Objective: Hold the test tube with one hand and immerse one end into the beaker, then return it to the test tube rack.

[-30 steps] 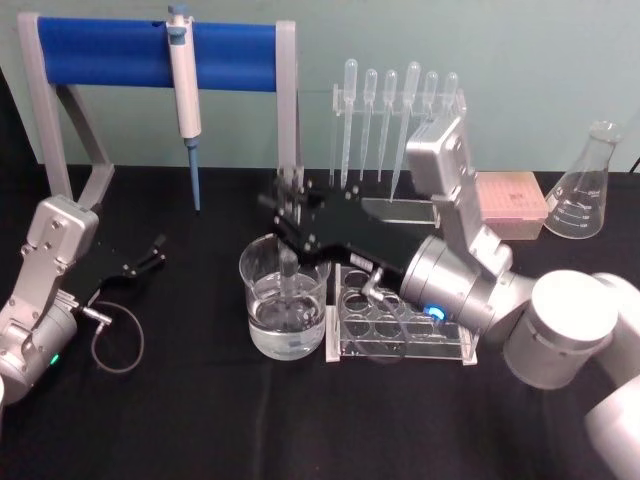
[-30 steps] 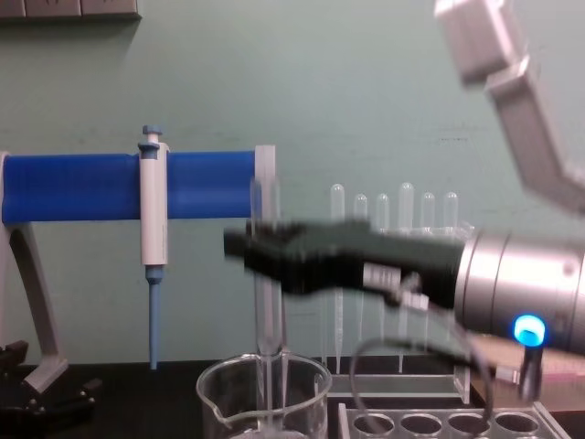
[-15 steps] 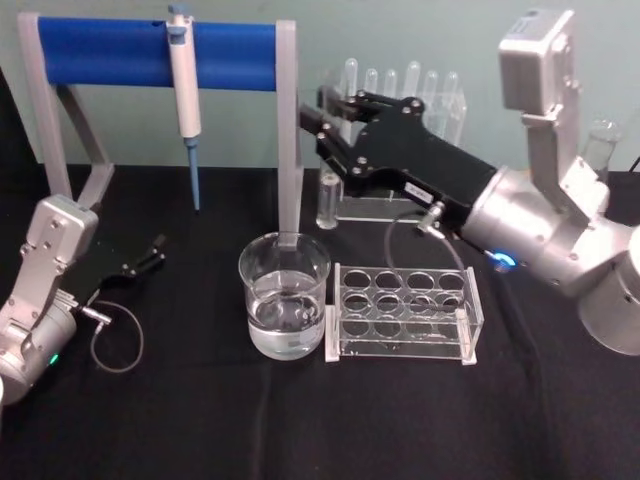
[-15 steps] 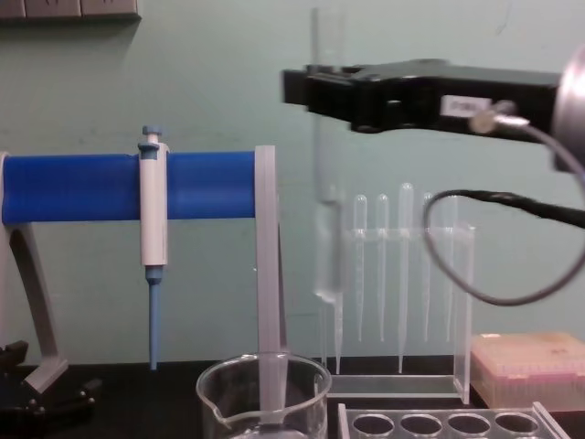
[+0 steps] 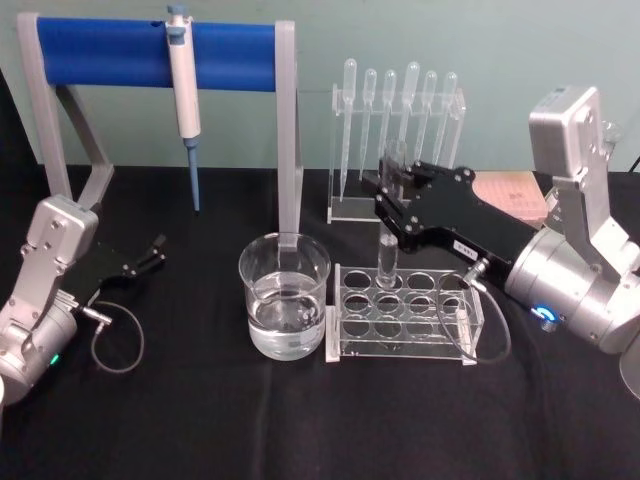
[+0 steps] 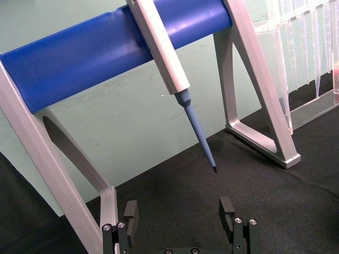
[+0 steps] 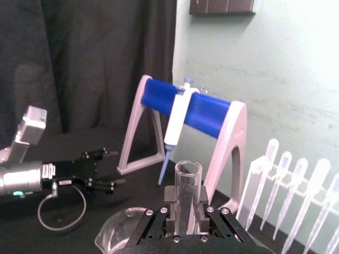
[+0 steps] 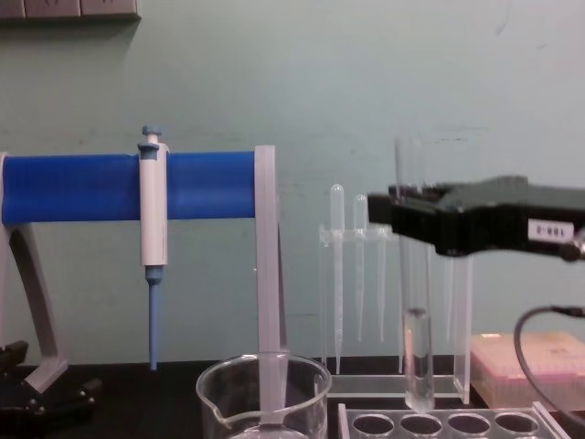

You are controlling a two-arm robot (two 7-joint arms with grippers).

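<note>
Right gripper (image 5: 397, 192) is clamping the test tube (image 5: 387, 255) upright, its rounded bottom hanging just above the rack (image 5: 402, 312), beside the beaker (image 5: 285, 296). Left gripper (image 5: 152, 252) is sitting spread wide, idle on the bench (image 5: 200, 420).

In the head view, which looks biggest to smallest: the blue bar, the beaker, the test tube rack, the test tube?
1. Blue bar
2. Test tube rack
3. Beaker
4. Test tube, held upright by the right gripper

Rack and beaker look close.
</note>
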